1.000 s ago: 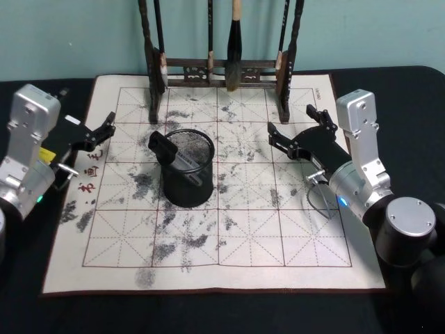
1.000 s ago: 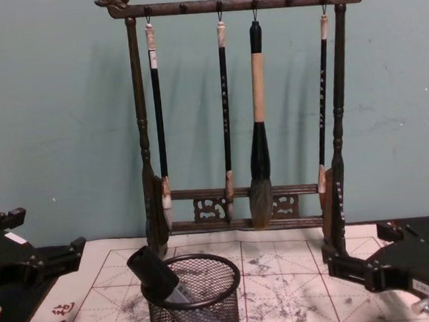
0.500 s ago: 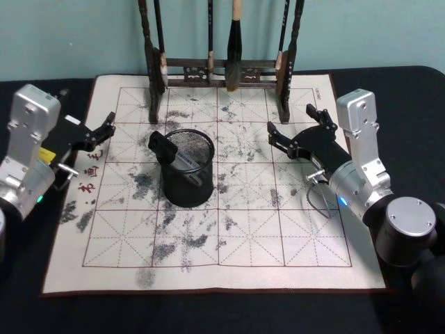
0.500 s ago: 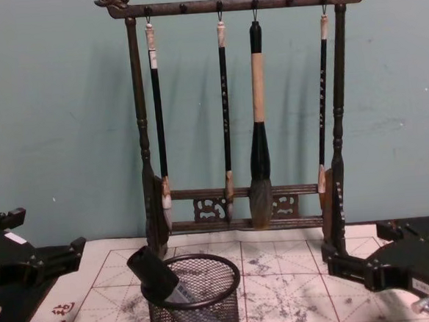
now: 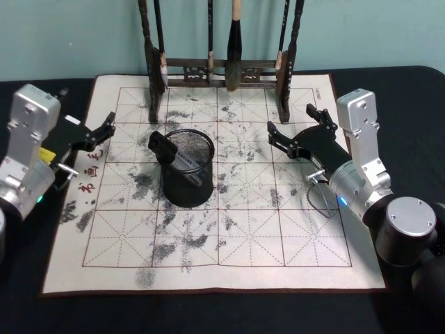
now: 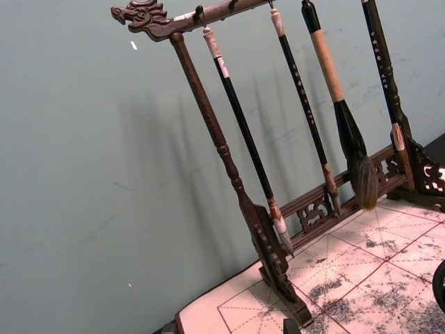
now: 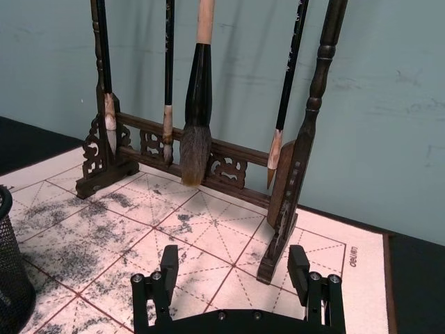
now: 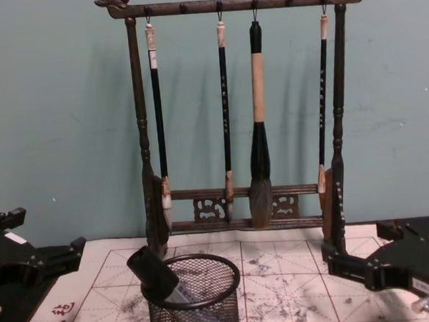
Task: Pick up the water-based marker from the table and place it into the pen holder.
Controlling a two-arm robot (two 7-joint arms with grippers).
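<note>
The marker point(image 5: 172, 154) leaned inside the pen holder point(image 5: 188, 178), apparently delivered. The left pincer point(image 5: 101, 129) and right pincer point(image 5: 295, 130) flanked it, spread and empty.

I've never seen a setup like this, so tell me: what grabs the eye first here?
A tall wooden brush rack stands at the back of the ink-smudged mat, with four calligraphy brushes hanging from it. In front of it sits a black mesh pen holder, a marker leaning inside. The open left gripper and right gripper flank it.
</note>
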